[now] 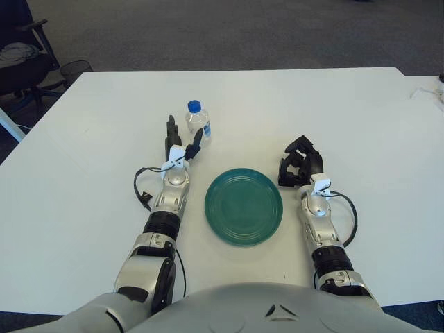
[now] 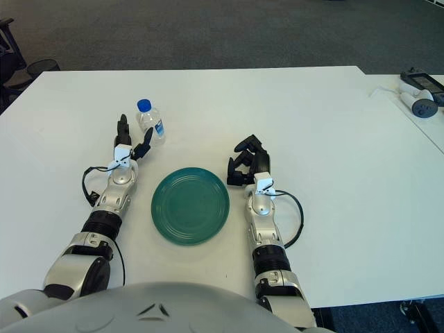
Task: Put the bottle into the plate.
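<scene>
We see the bottle [image 1: 198,122], clear plastic with a blue cap, standing upright on the white counter [image 1: 90,139], beyond and to the left of the plate [image 1: 243,207]. The plate is round, dark green, ringed with concentric ridges, and holds nothing. Our left robot hand [image 1: 182,143] lies just short of the bottle, fingers spread, grasping nothing. Our right robot hand [image 1: 300,163], right of the plate, is curled closed and empty.
</scene>
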`<state>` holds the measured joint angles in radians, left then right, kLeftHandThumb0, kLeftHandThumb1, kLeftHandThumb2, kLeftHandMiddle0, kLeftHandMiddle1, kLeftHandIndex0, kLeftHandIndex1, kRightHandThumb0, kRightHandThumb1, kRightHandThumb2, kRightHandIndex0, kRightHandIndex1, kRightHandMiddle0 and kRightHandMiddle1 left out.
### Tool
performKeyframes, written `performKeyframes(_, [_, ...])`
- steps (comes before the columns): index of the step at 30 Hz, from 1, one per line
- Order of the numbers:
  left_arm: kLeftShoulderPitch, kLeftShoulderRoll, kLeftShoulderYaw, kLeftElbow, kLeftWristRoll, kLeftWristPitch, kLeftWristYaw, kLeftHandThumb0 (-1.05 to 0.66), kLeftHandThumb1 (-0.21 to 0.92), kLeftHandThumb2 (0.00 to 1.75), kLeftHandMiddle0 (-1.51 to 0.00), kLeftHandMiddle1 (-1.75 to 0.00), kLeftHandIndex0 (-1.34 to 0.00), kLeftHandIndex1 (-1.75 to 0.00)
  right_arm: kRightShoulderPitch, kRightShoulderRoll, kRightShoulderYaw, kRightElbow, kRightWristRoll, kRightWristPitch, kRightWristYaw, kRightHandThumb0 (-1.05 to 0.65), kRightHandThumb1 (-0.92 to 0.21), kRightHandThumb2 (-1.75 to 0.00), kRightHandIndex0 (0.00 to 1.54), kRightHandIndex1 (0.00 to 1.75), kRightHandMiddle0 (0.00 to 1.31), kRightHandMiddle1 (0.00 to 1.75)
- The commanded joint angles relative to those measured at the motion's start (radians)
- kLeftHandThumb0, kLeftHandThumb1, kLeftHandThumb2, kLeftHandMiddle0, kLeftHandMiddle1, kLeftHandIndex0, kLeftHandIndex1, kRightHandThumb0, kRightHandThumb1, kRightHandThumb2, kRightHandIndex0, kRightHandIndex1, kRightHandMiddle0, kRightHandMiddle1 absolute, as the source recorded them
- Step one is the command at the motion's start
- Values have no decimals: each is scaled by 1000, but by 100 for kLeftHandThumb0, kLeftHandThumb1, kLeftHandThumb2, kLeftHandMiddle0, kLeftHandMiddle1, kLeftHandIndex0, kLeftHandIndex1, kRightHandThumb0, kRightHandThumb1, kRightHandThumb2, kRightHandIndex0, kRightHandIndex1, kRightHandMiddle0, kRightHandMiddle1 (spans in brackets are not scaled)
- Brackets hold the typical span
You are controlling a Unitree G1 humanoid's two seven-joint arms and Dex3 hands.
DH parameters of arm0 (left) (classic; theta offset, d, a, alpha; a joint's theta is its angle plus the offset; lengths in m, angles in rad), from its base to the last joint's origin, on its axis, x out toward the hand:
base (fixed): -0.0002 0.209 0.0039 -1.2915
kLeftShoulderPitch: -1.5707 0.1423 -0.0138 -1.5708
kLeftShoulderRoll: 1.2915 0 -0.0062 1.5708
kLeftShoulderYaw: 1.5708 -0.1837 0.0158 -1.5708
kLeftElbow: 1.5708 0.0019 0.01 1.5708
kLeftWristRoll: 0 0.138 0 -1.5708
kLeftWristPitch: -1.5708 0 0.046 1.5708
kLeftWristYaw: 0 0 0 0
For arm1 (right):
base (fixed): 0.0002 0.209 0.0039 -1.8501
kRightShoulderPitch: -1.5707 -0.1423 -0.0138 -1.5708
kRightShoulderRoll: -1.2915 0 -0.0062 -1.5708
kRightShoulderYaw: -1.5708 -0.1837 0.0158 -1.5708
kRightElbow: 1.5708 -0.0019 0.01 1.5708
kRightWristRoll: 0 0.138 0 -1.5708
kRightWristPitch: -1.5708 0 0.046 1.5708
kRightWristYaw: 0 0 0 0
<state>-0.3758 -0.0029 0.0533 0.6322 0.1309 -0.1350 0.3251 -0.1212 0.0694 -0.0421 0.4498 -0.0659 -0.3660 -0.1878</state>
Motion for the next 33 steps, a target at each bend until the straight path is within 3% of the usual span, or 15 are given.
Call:
performKeyframes(1, [-18,24,-4,55,1,-1,-30,-105,92,39,-25,-5,0,-28,38,3,-1,36,0,49,-3,0,0,-164,87,165,63,175])
performKeyframes(16, [-122,50,-27,155,1,-12,-85,-105,92,36,-21,-2,0,-22,23,7,-3,80,8,17,-1,0,2,-167,89,165,64,175])
performKeyframes(33, [-203,71,-38,219,1,-40,-150,-103,92,27,-25,-5,0,-42,14,17,-10,95,14,9,-8,0,3,-167,90,162,65,175])
